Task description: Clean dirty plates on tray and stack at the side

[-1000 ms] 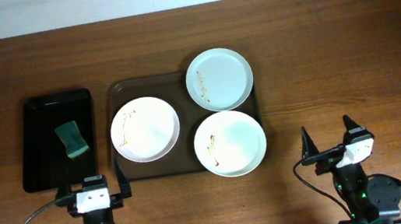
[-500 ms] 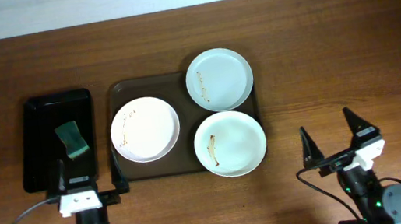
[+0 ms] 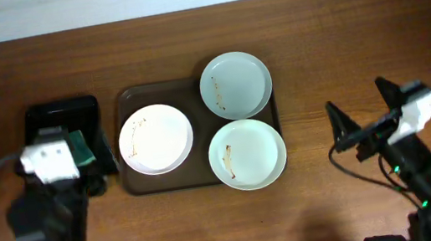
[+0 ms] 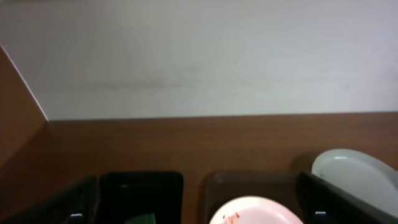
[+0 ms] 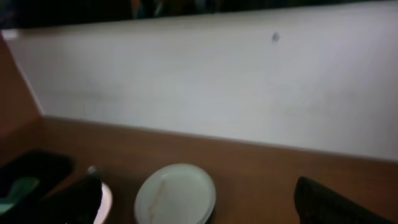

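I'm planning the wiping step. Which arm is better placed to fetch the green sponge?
Left, most likely. The left pincer hangs open right by the sponge in the black tray, while the right pincer, also open, sits beyond the brown tray, on its opposite side, with plates between.

Tray (image 3: pixel 194 98): around the middle of the tabletop.
Left plate (image 3: pixel 156 139): on the tray's left half.
Far plate (image 3: pixel 235 85): at the tray's far right corner, overhanging its far rim.
Near plate (image 3: pixel 247 154): at the tray's near right corner, just before the far plate.
Narrow tray (image 3: pixel 62 110): just left of the tray.
Sponge (image 3: pixel 81 148): in the narrow tray, toward its right side.
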Robot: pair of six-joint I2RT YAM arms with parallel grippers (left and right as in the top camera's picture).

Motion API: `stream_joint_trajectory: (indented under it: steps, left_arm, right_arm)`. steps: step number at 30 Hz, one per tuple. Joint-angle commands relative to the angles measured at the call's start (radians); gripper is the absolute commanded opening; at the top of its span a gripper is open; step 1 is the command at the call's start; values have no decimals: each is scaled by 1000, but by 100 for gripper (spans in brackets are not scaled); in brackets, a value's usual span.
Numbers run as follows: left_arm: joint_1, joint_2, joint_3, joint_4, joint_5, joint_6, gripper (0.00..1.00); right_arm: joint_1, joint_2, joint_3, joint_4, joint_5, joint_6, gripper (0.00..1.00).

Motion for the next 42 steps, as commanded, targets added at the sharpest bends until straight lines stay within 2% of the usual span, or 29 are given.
stream_joint_trajectory:
  steps: [1, 5, 6, 10, 12, 19, 22, 23, 25, 28, 34, 39, 42]
  left_arm:
    - [-5, 195, 243, -170, 15, -10, 99]
    - [-5, 412, 512, -425, 56, -9, 99]
    - [-5, 504, 628, -529, 68, -10, 99]
    - [-5, 672, 837, -703, 117, -10, 99]
    - [-5, 732, 895, -750, 153, -9, 99]
    - [-5, 844, 905, -841, 212, -17, 99]
    - [-5, 881, 905, -850, 132, -31, 99]
    - [-5, 895, 905, -855, 64, -95, 99]
    - [1, 928, 905, -877, -124, -310, 99]
    - [32, 974, 905, -909, -246, -485, 99]
    - [98, 1048, 904, -903, -254, -490, 99]
    - [136, 1117, 904, -902, -253, -436, 99]
    - [152, 1155, 904, -892, -253, -385, 99]
  right_arm:
    - [6, 157, 172, -97, -92, 9, 98]
    - [6, 323, 343, -271, -115, 9, 98]
    - [6, 391, 416, -355, -114, 8, 98]
    - [6, 540, 565, -521, -115, 8, 98]
    - [6, 610, 613, -553, -134, 9, 98]
    - [6, 776, 620, -567, -216, 9, 98]
    - [14, 837, 620, -568, -198, 56, 98]
    - [25, 856, 620, -566, -181, 96, 99]
    - [64, 887, 620, -556, -112, 150, 98]
    - [172, 918, 620, -544, 64, 248, 99]
    - [404, 977, 620, -430, 255, 431, 98]
    - [574, 1086, 620, -285, 337, 510, 87]
    - [642, 1175, 620, -199, 344, 534, 76]
